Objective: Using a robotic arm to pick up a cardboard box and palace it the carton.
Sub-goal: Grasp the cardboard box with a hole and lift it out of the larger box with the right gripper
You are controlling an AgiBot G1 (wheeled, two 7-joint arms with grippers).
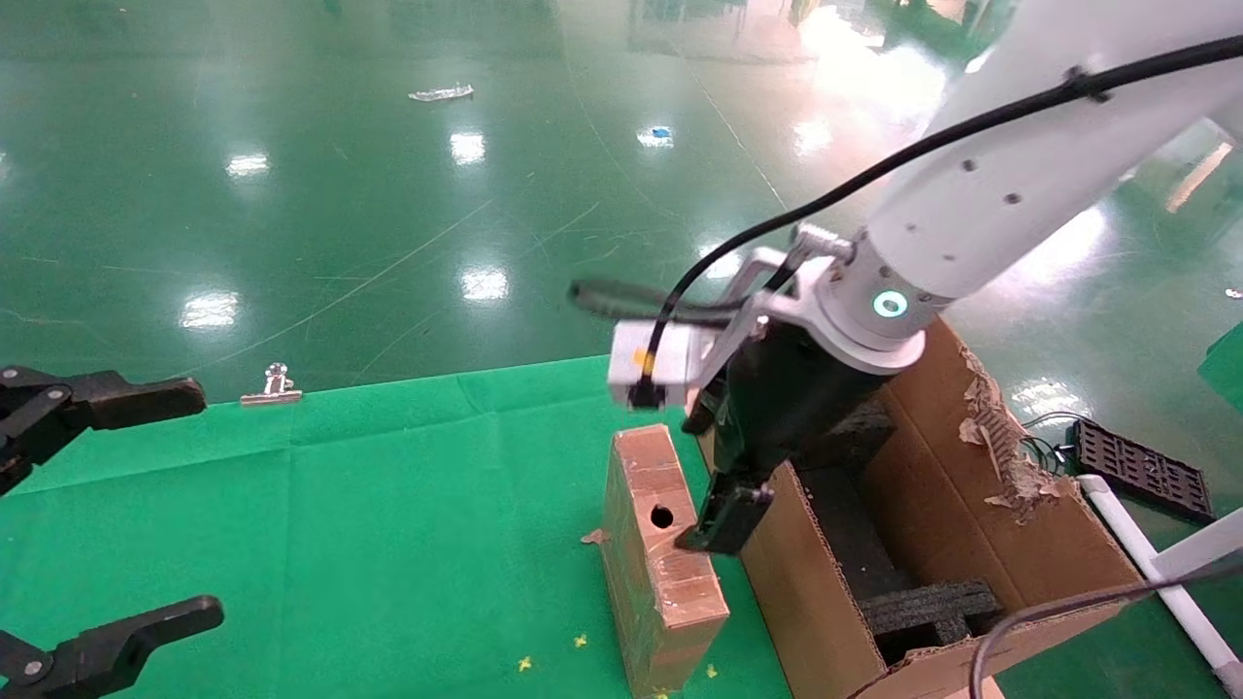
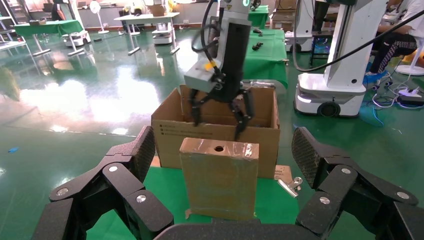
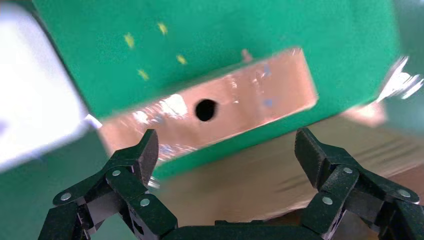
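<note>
The cardboard box [image 1: 660,563] stands on edge on the green cloth, its taped top face with the round hole upward. It shows in the left wrist view [image 2: 220,180] and the right wrist view [image 3: 240,95]. The carton [image 1: 971,505] with a torn flap and black foam stands right beside it. My right gripper [image 1: 728,495] on the white robotic arm [image 1: 991,194] is open and empty. It hangs just above the carton's near wall [image 3: 260,185], next to the box's top. My left gripper [image 1: 209,502] is open and empty at the far left, facing the box.
A metal binder clip [image 1: 272,385] lies at the cloth's far edge. A black tray [image 1: 1141,466] and a white pipe [image 1: 1156,573] are on the floor to the right of the carton. Green cloth [image 1: 340,505] spreads left of the box.
</note>
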